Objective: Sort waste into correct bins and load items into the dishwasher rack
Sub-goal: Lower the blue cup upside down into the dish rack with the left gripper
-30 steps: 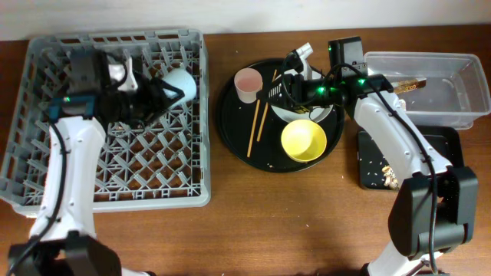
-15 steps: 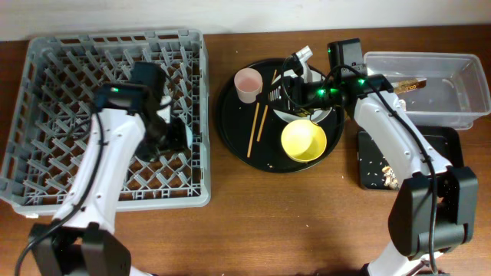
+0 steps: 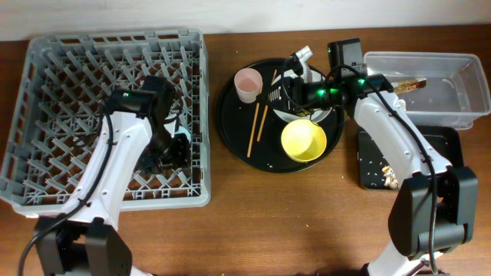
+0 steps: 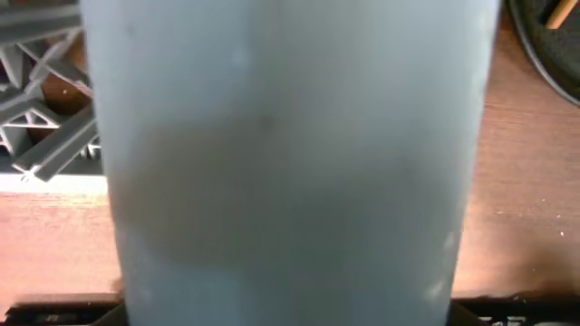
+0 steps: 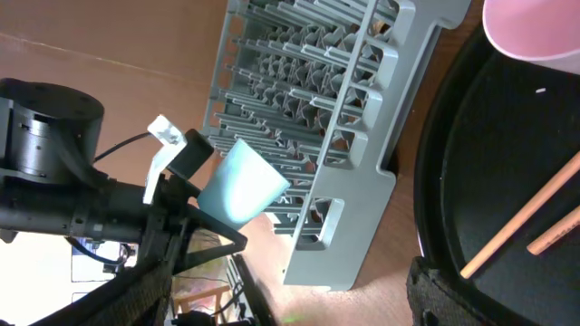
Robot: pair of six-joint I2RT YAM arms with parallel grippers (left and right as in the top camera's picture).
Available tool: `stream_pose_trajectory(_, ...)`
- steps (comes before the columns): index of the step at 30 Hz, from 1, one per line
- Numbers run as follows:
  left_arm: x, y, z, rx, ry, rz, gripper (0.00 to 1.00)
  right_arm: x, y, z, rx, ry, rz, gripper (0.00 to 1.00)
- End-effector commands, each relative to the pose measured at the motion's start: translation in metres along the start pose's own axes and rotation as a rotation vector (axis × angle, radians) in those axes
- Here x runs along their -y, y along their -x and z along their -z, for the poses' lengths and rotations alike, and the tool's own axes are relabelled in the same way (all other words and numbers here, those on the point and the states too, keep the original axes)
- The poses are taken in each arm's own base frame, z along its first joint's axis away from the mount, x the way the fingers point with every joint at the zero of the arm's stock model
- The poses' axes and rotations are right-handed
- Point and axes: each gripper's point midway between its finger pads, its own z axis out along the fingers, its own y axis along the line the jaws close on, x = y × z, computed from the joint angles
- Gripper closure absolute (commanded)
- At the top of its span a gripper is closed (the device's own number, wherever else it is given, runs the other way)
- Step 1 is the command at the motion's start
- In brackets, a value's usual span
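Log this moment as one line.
left end effector: holding light-blue cup over dishwasher rack | right end effector: open, empty, over round black tray

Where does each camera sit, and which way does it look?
Overhead: above the table, looking straight down at the large grey plastic dishwasher rack, the round black tray, the left arm, the right arm.
Left wrist: on the left arm, facing down; the small light-blue cup in the left tool fills it.
Right wrist: over the tray, facing sideways towards the rack; own dark fingers show below.
Both wrist views show the cup.

Blue cup (image 5: 240, 186) — by grey rack (image 5: 344, 109)
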Motion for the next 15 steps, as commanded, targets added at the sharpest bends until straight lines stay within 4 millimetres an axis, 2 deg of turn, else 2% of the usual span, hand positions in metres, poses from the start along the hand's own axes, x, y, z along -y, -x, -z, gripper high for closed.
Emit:
stream_pose_trajectory(1, 0.0, 0.002, 0.007, 0.011, 0.004, -0.008, 0.61, -0.003, 0.003, 0.003, 0.011, -0.004, 0.029, 0.17)
stream_pose_trajectory(6, 0.002, 0.0, 0.031, 0.022, 0.002, -0.011, 0.61, -0.003, 0.003, 0.003, 0.011, -0.003, 0.032, 0.17)
stream_pose_trajectory(15, -0.005, -0.028, 0.033, -0.092, 0.027, -0.023, 0.61, -0.003, 0.001, 0.003, 0.007, -0.004, 0.026, 0.17)
